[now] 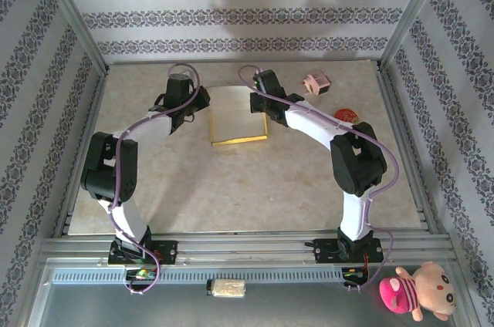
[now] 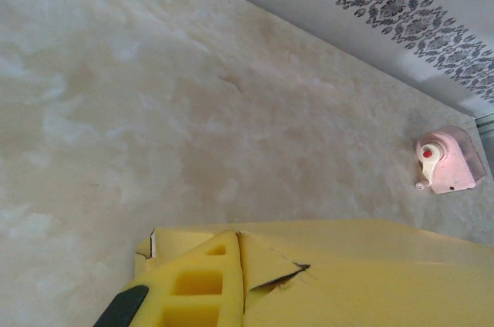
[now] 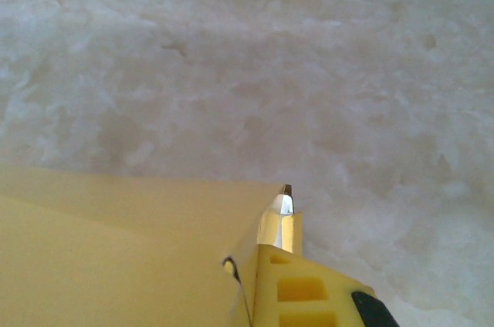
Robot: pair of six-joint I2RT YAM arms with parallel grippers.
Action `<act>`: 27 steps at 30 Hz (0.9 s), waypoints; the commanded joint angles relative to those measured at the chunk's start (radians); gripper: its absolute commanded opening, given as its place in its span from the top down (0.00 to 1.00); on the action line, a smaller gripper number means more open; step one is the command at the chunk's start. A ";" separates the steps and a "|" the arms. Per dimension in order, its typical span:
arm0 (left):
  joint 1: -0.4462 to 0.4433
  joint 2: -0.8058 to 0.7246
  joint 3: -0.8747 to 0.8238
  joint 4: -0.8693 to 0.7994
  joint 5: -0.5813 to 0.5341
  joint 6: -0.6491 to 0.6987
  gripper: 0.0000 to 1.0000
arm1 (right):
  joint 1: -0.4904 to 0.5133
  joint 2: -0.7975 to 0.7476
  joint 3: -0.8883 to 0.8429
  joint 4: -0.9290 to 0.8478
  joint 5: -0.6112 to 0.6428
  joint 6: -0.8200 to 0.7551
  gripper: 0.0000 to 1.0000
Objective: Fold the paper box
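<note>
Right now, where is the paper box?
Top view: the paper box lies at the table's far middle, between the left gripper and the right gripper.

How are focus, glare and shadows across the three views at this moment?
Top external: soft, even light and hardly any shadow; the paper box looks washed out against the pale table. Left wrist: the table texture is fairly sharp, while the left fingers close to the lens are soft. Right wrist: a bright glint sits on the tip of the right fingers, and the box surface is slightly blurred.
</note>
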 commanded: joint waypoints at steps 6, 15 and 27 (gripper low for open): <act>-0.049 0.001 0.071 -0.055 0.086 -0.088 1.00 | 0.019 -0.009 0.026 0.044 -0.104 0.035 1.00; -0.077 0.063 0.131 -0.136 0.055 -0.184 1.00 | 0.020 0.016 0.024 0.049 -0.118 0.050 1.00; -0.147 0.048 0.009 -0.125 -0.014 -0.192 1.00 | 0.023 -0.014 -0.079 0.076 -0.136 0.049 1.00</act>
